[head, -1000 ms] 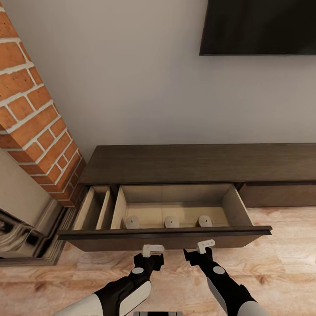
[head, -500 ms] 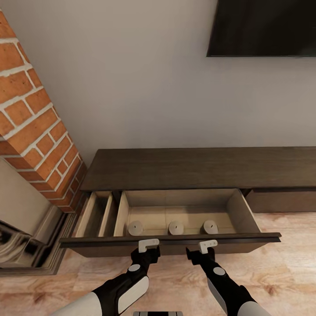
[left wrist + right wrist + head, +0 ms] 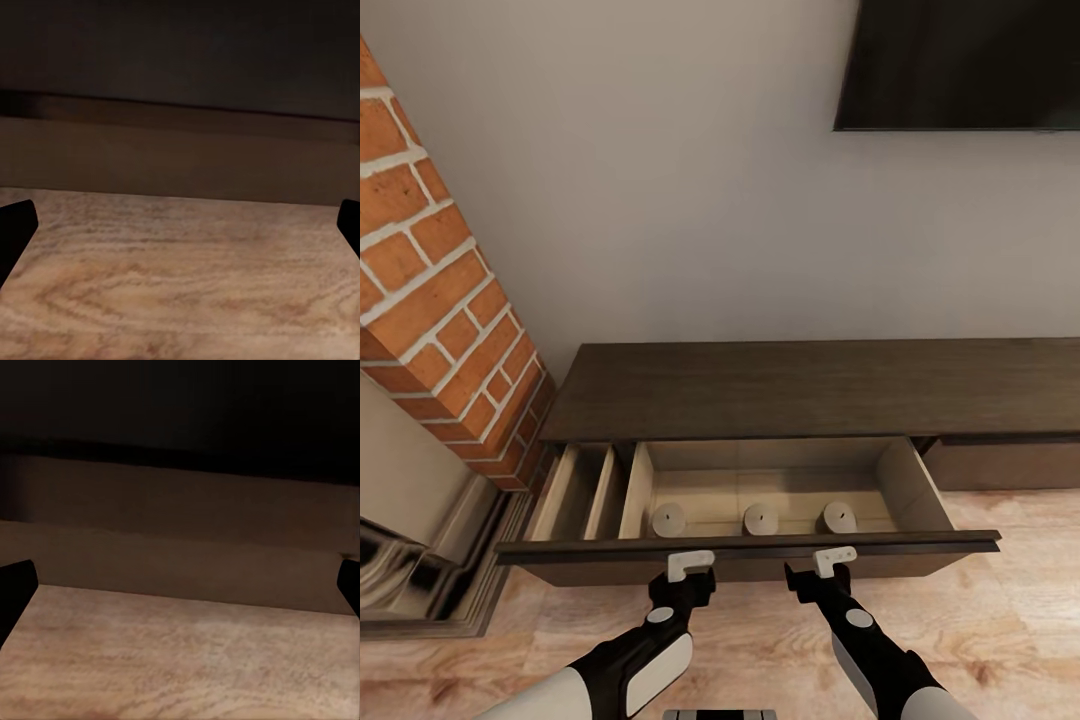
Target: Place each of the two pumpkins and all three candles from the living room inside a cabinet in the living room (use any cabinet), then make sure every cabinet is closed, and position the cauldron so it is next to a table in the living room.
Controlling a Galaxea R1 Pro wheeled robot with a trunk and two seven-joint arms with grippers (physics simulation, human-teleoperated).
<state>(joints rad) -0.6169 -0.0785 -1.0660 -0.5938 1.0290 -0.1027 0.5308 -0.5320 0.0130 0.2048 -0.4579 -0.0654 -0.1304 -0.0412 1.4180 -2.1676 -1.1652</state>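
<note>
My left gripper [image 3: 691,565] and right gripper [image 3: 834,561], both spread empty, face the drawer [image 3: 748,546]; an uneven shove could jam it or topple the candles [image 3: 761,518].

Three candles [image 3: 761,518] stand in a row inside the cabinet's [image 3: 810,385] pulled-out drawer [image 3: 750,545], near its front. A brick column [image 3: 440,300] rises left; a television [image 3: 960,65] hangs above.

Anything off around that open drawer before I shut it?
Nothing stands out. The three candles stand upright in a row inside the open drawer of the cabinet; both grippers, left and right, are open at its front.
</note>
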